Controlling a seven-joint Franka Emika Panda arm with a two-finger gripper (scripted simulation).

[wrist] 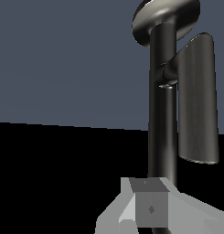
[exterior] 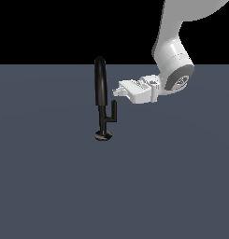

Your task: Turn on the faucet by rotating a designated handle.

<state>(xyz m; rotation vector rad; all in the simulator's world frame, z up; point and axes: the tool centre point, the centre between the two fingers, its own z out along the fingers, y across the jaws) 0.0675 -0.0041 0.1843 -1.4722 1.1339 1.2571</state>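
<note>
A: How many things are there?

B: One white arm (exterior: 174, 51), one grey floor (exterior: 50, 186), one black faucet (exterior: 101, 86), one small handle (exterior: 114, 111) and one gripper (exterior: 117, 91); the floor is the biggest; the arm comes next; then the faucet; the handle is the smallest.

A: Where is the faucet?

B: It stands on the floor near the middle of the exterior view; its round base (exterior: 103, 136) sits flat; the thin stem goes straight up; the thick spout rises above it; the handle sticks out from the stem toward the exterior view's right, then bends up into a thin peg.

A: And the gripper?

B: It lies sideways just beside the spout, right above the peg; I cannot tell if it touches anything; I cannot tell if its fingers are apart or together.

A: What does the wrist view add?

B: It shows the faucet (wrist: 162, 114) very close; the handle (wrist: 198, 98) looks fat there; the base (wrist: 166, 18) is partly cut off at the edge; only a grey bit of the gripper (wrist: 150, 208) shows; the arm is not seen there at all; in the exterior view the arm's top is cut off.
</note>
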